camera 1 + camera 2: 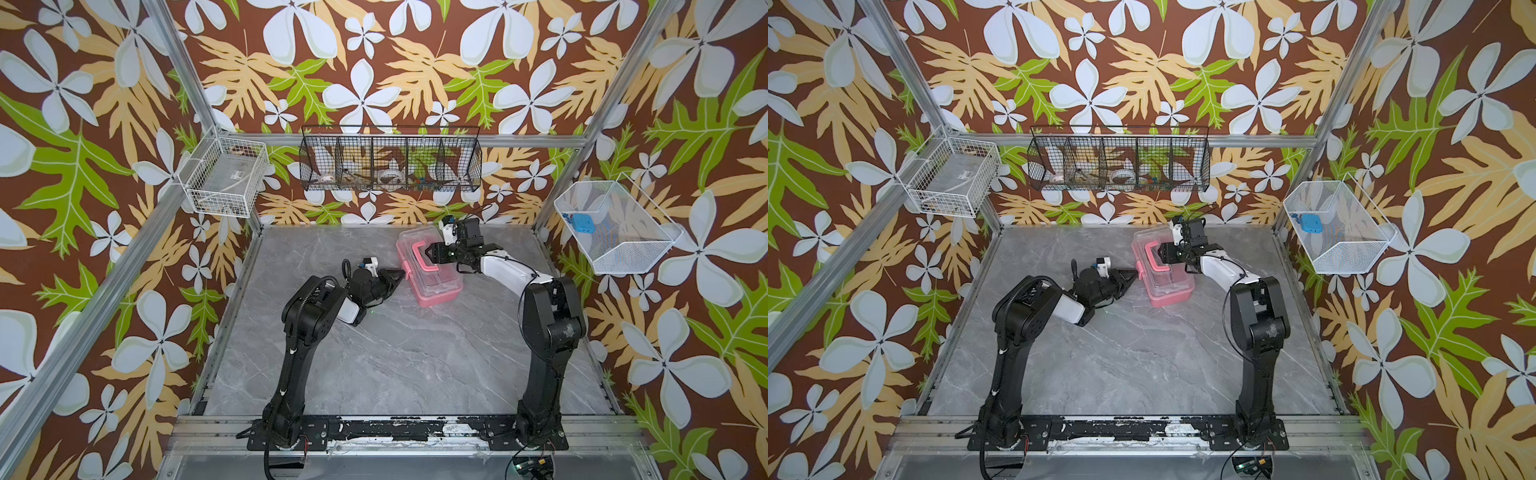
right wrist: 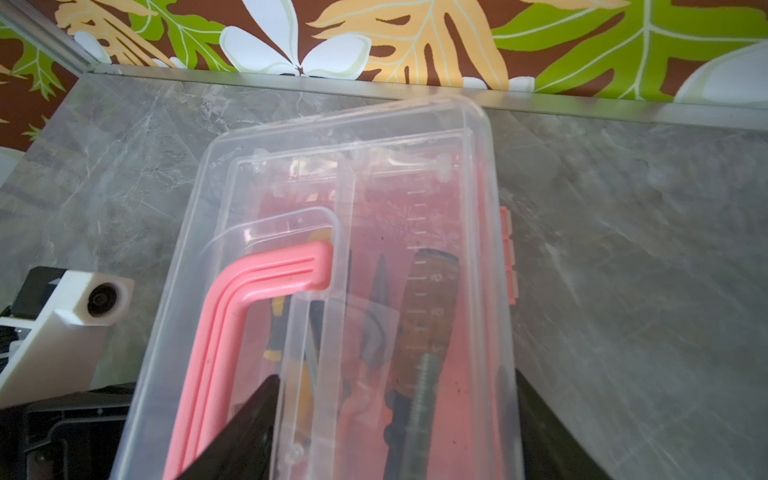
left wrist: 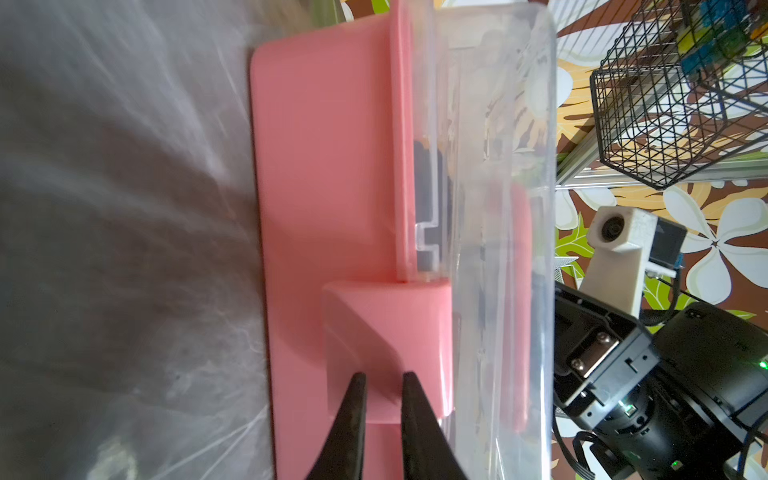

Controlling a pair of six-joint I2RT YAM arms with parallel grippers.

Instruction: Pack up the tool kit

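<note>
- Two hands of mine are at the pink tool case (image 1: 436, 300). It stands at a slant on the grey marbled surface (image 1: 395, 365), toward the back and right of the middle in both top views.
- Its clear lid (image 2: 374, 133) is down, and the pink handle (image 2: 232, 324) lies flat on top.
- Through the lid, the right wrist view shows a yellow-and-black screwdriver (image 2: 274, 328) and dark-nosed pliers (image 2: 377, 286) lying inside, side by side along the case.
- My left hand (image 1: 399, 277) comes in low from the left at the case's front wall. Its fingers (image 3: 349, 424) are nearly together with a thin gap, tips at the pink latch (image 3: 386, 324). I cannot tell whether they pinch the latch or only touch it.
- My right hand (image 1: 428, 252) reaches over the lid from the right, beside the handle. Its fingers (image 2: 245, 424) are wide apart, one over the lid next to the handle and its mate past the lid's hinge-side edge.
- One black wire basket (image 1: 390, 160) hangs on the back wall, well apart from the case.
</note>
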